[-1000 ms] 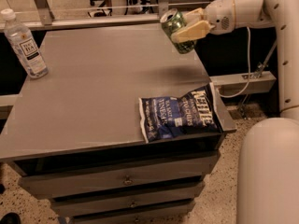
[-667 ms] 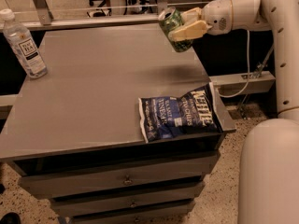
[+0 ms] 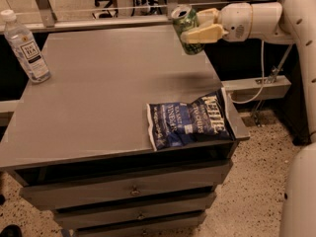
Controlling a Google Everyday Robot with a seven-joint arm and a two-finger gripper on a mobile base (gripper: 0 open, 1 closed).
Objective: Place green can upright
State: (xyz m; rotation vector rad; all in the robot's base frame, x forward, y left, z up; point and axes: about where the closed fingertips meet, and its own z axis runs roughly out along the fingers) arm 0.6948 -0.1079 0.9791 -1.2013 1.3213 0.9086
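Gripper (image 3: 193,27) clamps shiny green can (image 3: 186,28) — airborne.

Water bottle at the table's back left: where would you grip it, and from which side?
Grip the water bottle at its labelled middle, from the side: it stands upright, tall and round. The gripper is at the back right edge of the table, holding the green can.
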